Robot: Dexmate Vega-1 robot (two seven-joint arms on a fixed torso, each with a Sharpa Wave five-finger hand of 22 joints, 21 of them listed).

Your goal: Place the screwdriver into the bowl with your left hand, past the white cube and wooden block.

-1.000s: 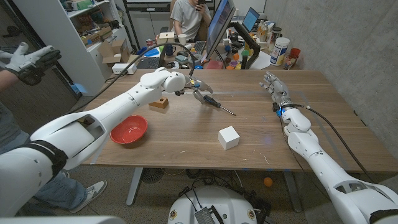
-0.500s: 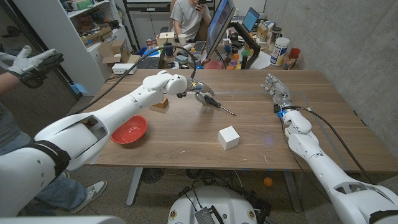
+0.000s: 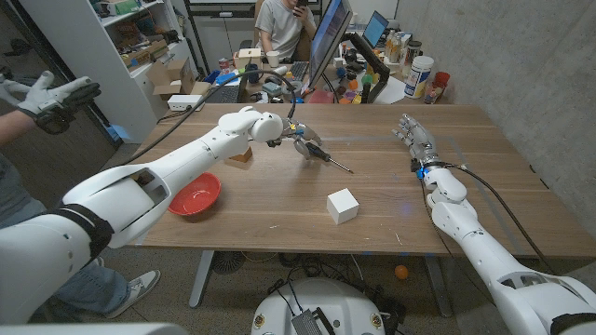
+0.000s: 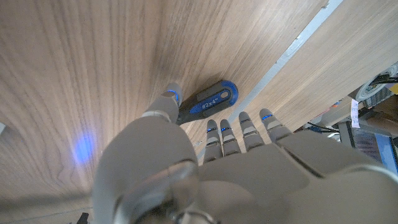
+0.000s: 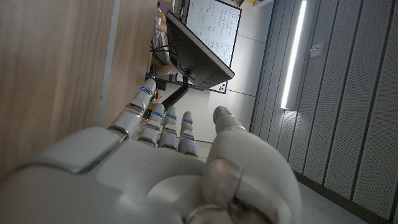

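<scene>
Screwdriver (image 3: pixel 328 158): glossy blue-black handle, thin metal shaft.

Bright even light, soft shadows, edges warped.

Red bowl (image 3: pixel 193 194), white cube (image 3: pixel 342 205), blue-and-black screwdriver (image 4: pixel 208 102) handle, brown wooden table (image 3: pixel 279 200).
</scene>
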